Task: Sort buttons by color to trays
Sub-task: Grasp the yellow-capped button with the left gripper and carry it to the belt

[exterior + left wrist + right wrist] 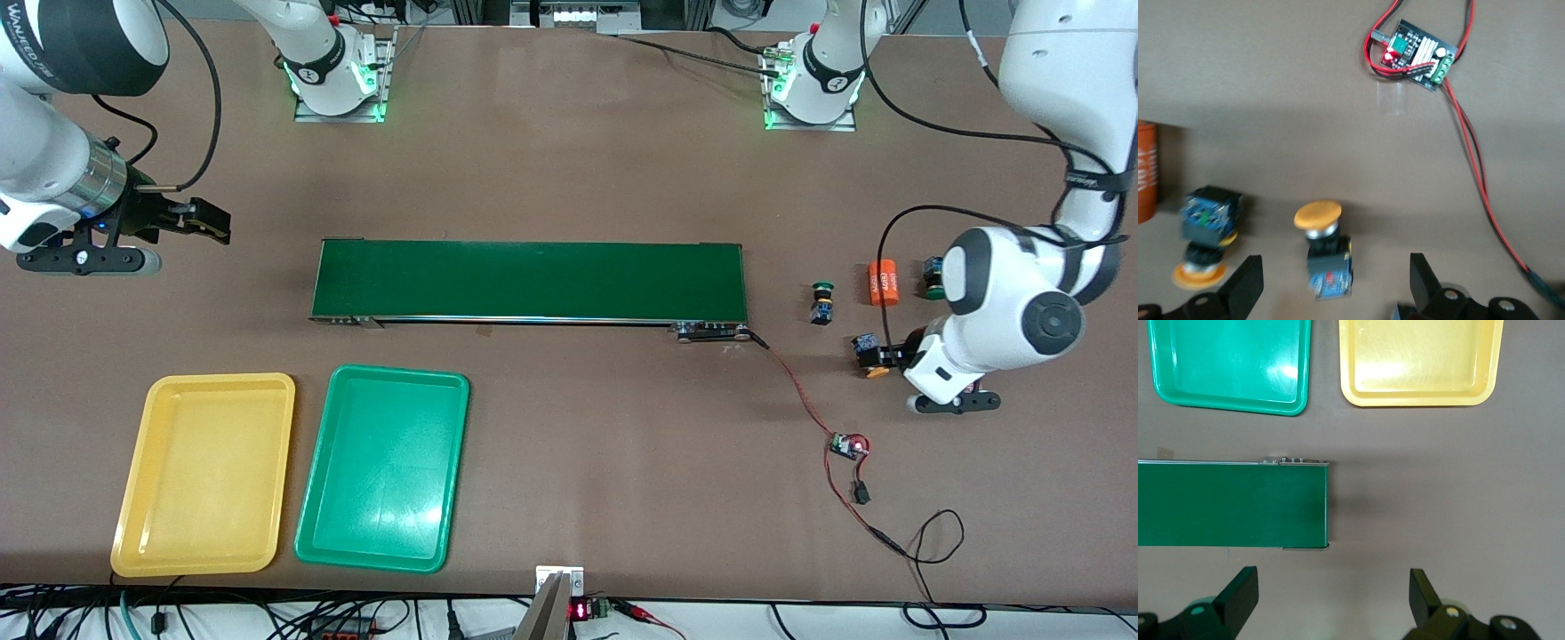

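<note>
Buttons: yellow-capped button [1326,250] lies on table at left arm's end, below spread fingers of left gripper [1337,280], not yet gripped. Likely light, rigid, cap smooth; best taken by squarish dark body. Right gripper [1334,597] waits spread wide, empty, over bare table beside conveyor belt [1231,503].

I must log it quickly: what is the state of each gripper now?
Left gripper: open, above a yellow-capped button lying on its side, not gripping it.
Right gripper: open, empty, waiting.
</note>
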`<state>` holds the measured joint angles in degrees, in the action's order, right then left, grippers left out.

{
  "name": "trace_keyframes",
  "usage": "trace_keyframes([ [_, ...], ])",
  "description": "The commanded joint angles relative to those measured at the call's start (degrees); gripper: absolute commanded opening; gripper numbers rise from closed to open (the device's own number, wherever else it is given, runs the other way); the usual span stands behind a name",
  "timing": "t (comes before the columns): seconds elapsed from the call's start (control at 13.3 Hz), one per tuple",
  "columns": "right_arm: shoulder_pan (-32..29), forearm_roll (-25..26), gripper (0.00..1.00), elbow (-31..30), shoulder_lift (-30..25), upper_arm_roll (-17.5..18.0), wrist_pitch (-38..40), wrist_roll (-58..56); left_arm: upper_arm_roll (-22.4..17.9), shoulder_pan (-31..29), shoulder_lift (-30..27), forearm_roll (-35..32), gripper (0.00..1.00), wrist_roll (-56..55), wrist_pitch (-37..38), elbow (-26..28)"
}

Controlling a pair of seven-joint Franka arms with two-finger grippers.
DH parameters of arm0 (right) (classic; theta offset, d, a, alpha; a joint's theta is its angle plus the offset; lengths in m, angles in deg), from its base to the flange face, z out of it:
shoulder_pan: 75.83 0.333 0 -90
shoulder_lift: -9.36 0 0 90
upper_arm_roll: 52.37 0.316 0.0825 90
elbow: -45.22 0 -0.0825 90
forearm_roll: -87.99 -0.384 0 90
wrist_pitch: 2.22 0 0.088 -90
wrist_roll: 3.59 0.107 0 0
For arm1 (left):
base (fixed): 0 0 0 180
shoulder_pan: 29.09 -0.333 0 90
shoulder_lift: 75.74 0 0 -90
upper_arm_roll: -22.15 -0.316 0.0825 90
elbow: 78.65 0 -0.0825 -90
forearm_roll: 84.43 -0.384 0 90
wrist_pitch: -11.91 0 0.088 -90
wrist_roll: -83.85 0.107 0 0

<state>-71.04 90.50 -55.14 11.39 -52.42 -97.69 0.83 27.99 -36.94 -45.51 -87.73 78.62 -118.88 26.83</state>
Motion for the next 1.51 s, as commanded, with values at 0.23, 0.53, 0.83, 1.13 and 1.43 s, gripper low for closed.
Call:
trace_keyframes([
  [0.23,0.1,0.7,1.0,-0.5,-0.5,0.1,0.6,-0.3,-0.8,-0.1,2.6,-1.5,0.56,-2.5,-10.0,7.4],
  [0.53,0.1,0.7,1.0,-0.5,-0.5,0.1,0.7,-0.4,-0.8,-0.1,1.1,-1.6,0.17,-3.0,-9.0,7.2],
  [0.83,0.1,0.7,1.0,-0.5,-0.4,0.1,0.8,-0.4,4.0,1.8,-4.4,-1.4,0.2,-4.8,11.0,-1.9],
  [1.13,0.1,0.7,1.0,-0.5,-0.4,0.1,0.8,-0.3,12.2,7.4,-4.5,-1.4,0.21,-12.9,22.2,-7.0],
  [1.43,0.1,0.7,1.0,-0.5,-0.4,0.1,0.9,-0.3,16.0,14.4,-4.1,-1.2,0.21,-19.4,21.6,-5.4],
])
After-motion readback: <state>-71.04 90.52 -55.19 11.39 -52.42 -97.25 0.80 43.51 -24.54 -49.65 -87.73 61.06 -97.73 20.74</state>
